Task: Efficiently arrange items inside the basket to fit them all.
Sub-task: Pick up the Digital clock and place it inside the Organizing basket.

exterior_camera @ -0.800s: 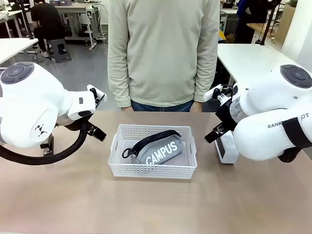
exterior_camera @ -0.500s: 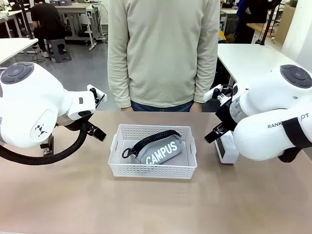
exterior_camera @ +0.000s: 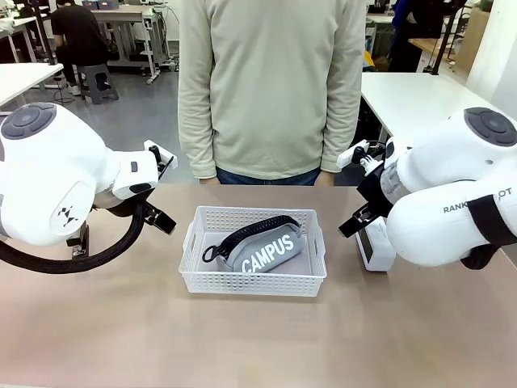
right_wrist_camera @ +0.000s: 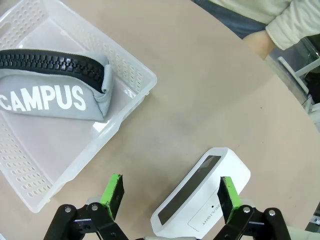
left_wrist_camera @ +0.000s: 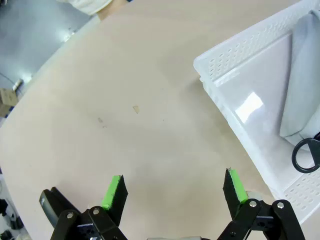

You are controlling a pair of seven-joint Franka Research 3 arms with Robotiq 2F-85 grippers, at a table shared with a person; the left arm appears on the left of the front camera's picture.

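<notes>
Front view: we see the basket [exterior_camera: 252, 283] at mid-worktop [exterior_camera: 242, 339], its long axis parallel to the near edge. It holds the pouch [exterior_camera: 266, 249], which lies diagonally, with its ring [exterior_camera: 210, 254] toward the basket's near left corner, the other end toward the far right corner, and "CAMPUS" facing the near edge. The left wrist view adds the left pincer [left_wrist_camera: 174, 181], spread wide and empty over bare worktop beside the basket's left end. The right wrist view adds the right pincer [right_wrist_camera: 171, 184], equally spread and gripping nothing, above the white box [right_wrist_camera: 200, 192] lying right of the basket.
</notes>
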